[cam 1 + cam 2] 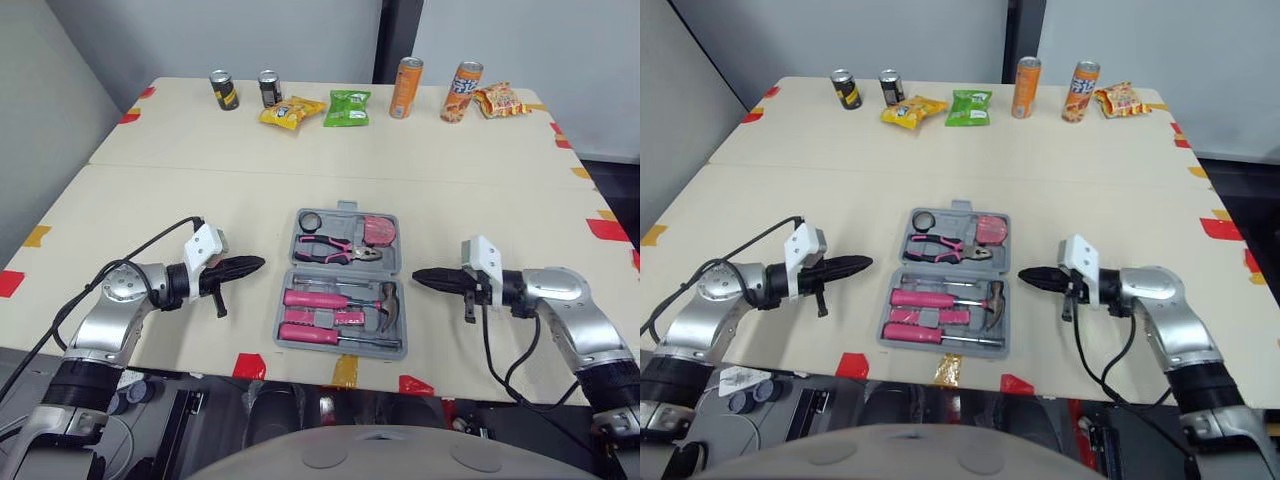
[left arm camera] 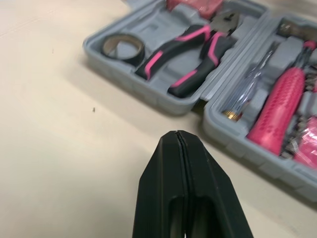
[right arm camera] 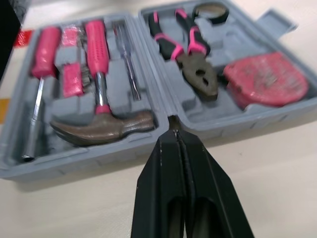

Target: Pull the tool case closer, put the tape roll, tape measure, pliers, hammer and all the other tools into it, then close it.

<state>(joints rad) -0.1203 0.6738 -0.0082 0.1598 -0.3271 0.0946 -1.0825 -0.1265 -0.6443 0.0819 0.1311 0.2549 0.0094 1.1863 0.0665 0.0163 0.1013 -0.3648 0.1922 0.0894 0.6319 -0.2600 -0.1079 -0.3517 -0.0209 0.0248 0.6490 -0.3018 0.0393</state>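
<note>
A test lab: bare grey walls, table with tape marks.

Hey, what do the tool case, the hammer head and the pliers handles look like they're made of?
The tool case looks like grey moulded plastic, matte, going by its shaped recesses and rounded edges. The hammer head looks like metal, probably steel, with a dull brownish finish and a faint sheen. The pliers handles seem to be rubbery or plastic sleeves, black with pink; which of the two is unclear.
</note>
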